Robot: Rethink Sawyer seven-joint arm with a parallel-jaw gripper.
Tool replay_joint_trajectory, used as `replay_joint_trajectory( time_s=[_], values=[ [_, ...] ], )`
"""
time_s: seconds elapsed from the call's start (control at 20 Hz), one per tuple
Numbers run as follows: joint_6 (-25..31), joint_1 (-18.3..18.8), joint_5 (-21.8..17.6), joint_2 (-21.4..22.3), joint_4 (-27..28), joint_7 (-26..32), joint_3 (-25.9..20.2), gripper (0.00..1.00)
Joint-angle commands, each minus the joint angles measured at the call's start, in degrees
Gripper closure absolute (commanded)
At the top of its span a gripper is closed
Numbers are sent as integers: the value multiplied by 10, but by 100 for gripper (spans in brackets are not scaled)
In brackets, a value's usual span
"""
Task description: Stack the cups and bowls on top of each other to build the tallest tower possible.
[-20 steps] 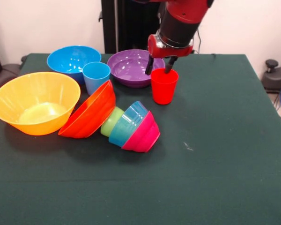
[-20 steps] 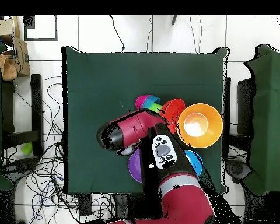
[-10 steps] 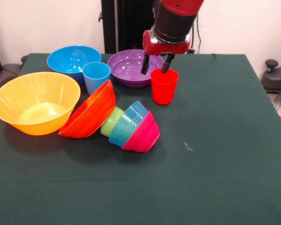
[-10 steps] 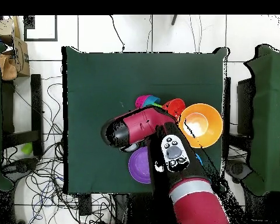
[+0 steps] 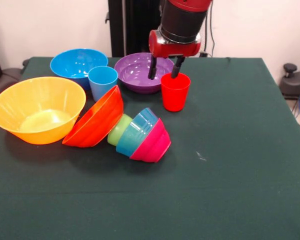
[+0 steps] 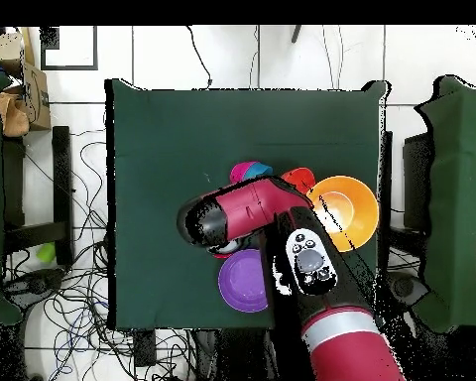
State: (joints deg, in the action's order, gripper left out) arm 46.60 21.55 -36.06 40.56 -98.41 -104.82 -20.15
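My gripper [image 5: 164,71] hangs open just above the left rim of the red cup [image 5: 175,94], which stands upright, and in front of the purple bowl [image 5: 139,73]. Nothing is between the fingers. The light blue cup [image 5: 102,81] stands by the large blue bowl [image 5: 76,62]. The yellow-orange bowl [image 5: 37,107] sits upright at the left. The red-orange bowl [image 5: 97,120] leans on its side against it. The tower lies toppled on its side: green cup [image 5: 118,129], small blue bowl [image 5: 137,131] and magenta bowl [image 5: 153,143], nested. In the overhead view the arm [image 6: 262,210] hides the gripper and most of the ware.
The green table [image 5: 240,165] runs right and toward the camera from the ware. Overhead, the purple bowl [image 6: 242,282], the yellow-orange bowl [image 6: 349,203] and a bit of the magenta bowl [image 6: 244,171] show past the arm. Cables lie on the floor around the table.
The gripper has risen a little and shifted left from the red cup's rim in the front view. The red cup stays standing where it was. No other ware has moved.
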Motion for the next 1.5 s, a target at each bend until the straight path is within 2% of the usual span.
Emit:
replay_joint_trajectory(
  time_s=[0.05, 0.15, 0.3, 0.4, 0.85, 1.15, 1.3, 1.35, 1.5],
  values=[
    [-71, 45, -51, -24, -45, 139, -64, 0],
    [-117, 56, -77, -22, -61, 125, -62, 0],
    [-143, 75, -114, -25, -66, 123, -54, 0],
    [-150, 91, -123, -30, -66, 136, -63, 0],
    [-152, 77, -115, -16, -61, 84, -73, 0],
    [-139, 67, -86, -1, -60, 65, -88, 0],
    [-158, 51, -96, -7, -45, 39, -82, 0],
    [-180, 41, -107, -8, -38, 17, -74, 0],
    [-188, 32, -101, 10, -43, -1, -69, 0]
  ],
)
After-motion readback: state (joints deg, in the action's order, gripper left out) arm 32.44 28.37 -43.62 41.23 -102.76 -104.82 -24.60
